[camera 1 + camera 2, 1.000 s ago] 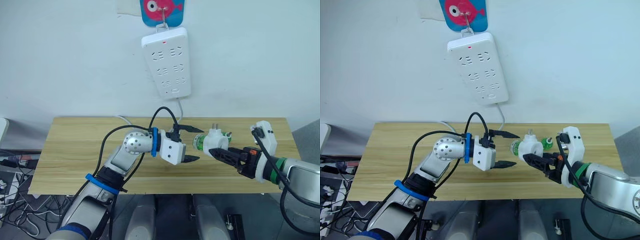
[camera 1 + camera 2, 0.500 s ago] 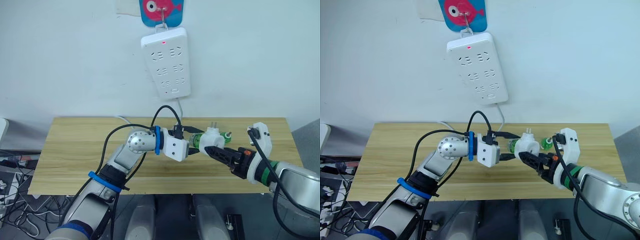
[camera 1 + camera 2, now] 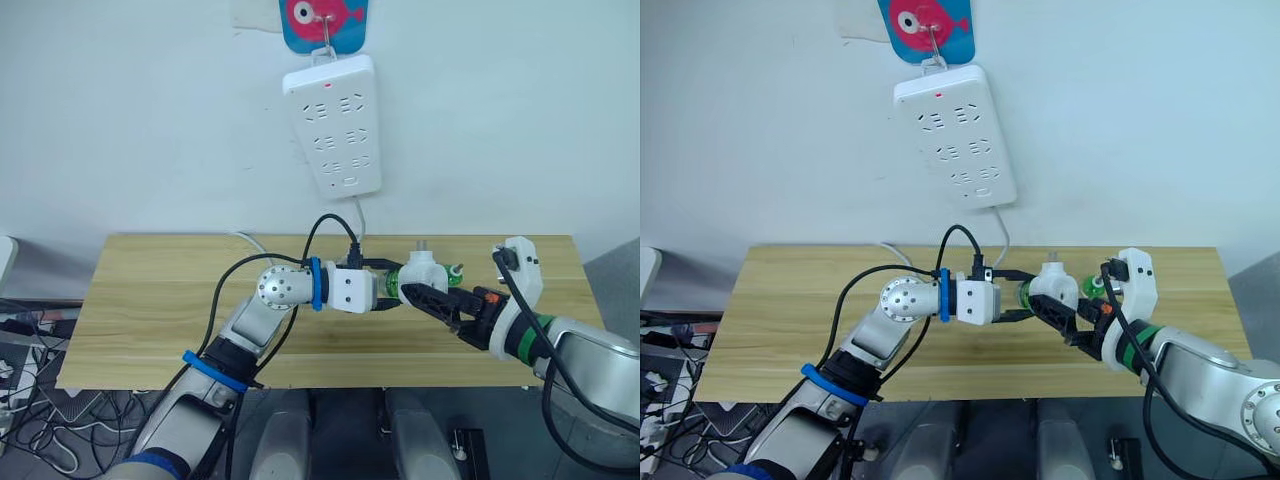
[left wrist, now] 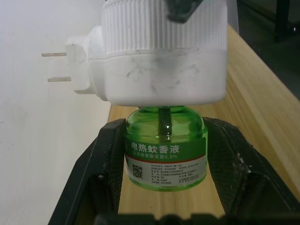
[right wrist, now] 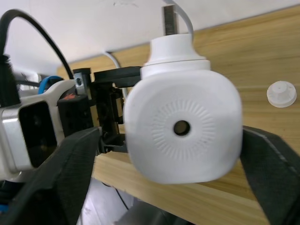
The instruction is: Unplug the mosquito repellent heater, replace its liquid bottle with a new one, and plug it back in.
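**Heater off the wall, old bottle between my two tools**

The mosquito repellent heater (image 5: pixel 183 129) hangs in mid-air over the counter (image 3: pixel 150 300), below the power strip (image 3: pixel 335 125) on the wall at 12 o'clock. My right tool (image 3: pixel 425 296) is opening around its white body, domed face toward that wrist. It should be light, hard and smooth, so I judge a slip likelier than a crush; the two prongs (image 4: pixel 58 66) are no place to hold.

The green bottle (image 4: pixel 165 147) is still screwed into the ribbed collar, with liquid inside, though I can't tell the level. My left tool (image 4: pixel 165 154) brackets it, fingers (image 4: pixel 110 164) at the label; they seem to touch, not clearly squeezing. The label band is the sensible grip for twisting.

A white cap (image 5: pixel 281 93) lies on the counter beyond.
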Tool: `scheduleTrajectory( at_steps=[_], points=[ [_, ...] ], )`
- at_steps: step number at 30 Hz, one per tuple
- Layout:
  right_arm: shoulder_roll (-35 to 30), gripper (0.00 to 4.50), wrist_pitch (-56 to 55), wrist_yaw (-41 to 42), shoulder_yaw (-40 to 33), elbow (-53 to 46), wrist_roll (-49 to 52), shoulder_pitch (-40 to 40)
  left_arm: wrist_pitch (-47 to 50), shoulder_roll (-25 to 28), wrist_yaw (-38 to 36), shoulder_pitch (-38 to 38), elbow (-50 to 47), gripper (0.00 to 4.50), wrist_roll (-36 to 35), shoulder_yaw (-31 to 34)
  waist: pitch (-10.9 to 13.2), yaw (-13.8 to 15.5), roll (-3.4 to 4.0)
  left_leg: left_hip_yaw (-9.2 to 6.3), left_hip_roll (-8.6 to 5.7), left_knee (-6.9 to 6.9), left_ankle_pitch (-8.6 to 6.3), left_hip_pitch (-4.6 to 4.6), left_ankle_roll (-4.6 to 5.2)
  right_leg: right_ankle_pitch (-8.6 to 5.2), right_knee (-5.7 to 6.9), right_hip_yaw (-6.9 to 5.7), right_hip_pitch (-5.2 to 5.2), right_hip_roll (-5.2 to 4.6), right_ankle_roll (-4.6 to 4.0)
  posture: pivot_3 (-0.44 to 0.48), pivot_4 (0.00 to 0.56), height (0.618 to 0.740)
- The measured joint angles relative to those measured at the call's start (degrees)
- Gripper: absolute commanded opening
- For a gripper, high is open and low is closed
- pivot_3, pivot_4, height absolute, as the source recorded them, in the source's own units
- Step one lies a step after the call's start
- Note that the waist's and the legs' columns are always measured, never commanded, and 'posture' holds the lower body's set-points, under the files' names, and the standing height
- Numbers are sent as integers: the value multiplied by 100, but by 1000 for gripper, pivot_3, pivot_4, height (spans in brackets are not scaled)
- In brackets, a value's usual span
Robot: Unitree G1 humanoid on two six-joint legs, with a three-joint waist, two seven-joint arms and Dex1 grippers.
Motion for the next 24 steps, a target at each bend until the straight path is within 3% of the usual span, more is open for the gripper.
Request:
scheduleTrajectory(
  at_steps=[2, 6, 13, 24],
  points=[
    [-291, 4486, 30, -106, -199, -210, 0, 15, 74, -52, 76, 12, 40, 2220, -73, 42, -4, -2, -5, -1, 2, 1, 0, 0, 0, 0, 0, -2, 1, -6, 0, 64, 316, 740],
    [-206, 4486, -161, -615, -290, -748, -56, 107, 599, -319, 121, 166, 23, 2220, -568, 274, -10, -18, -10, -5, 4, 0, 5, -1, -10, 0, 0, -5, 1, -15, 0, 57, 314, 740],
    [997, 4486, -418, -1619, 244, -1163, -1393, -275, 1965, -666, 85, 603, -597, 2220, -1588, 447, -21, -99, -21, -4, 1, 7, 17, 0, -29, 0, 3, 0, 1, 5, 1, 35, 312, 740],
    [1923, 4486, -371, -1595, 1213, -1235, -3736, -5, 3436, -815, 220, 906, -1449, 2220, -2548, 679, -28, -159, -18, -3, 5, 4, 19, 2, -31, 0, 7, -1, -1, 15, 1, 25, 312, 740]
  ],
)
